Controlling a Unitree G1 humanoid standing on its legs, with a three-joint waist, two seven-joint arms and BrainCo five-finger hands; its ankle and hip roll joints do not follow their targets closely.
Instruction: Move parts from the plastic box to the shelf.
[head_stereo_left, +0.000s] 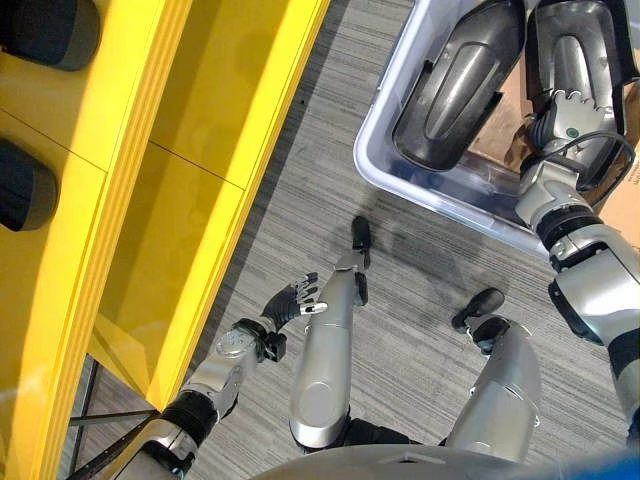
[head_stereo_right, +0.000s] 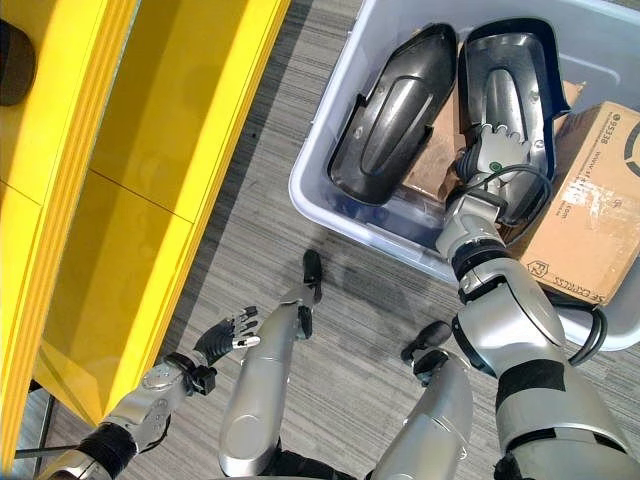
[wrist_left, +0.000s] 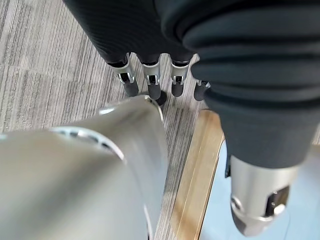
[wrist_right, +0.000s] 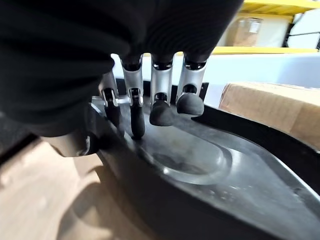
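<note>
Where right hand (head_stereo_right: 492, 150) curls: glossy dark moulded part (head_stereo_right: 520, 70).

Light was bright and even, falling from overhead. Glare streaked the two dark moulded parts (head_stereo_right: 390, 115) in the plastic box (head_stereo_right: 330, 205) and sheened the yellow shelf (head_stereo_left: 180, 170) on the left. Soft shadows lay on the grey floor (head_stereo_left: 400, 330) near the box. Both wrist views were blurred up close, the right hand (wrist_right: 150, 107) included.

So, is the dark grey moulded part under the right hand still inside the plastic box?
Inside. The dark grey moulded part lies in the pale plastic box, with the right hand resting on it.
</note>
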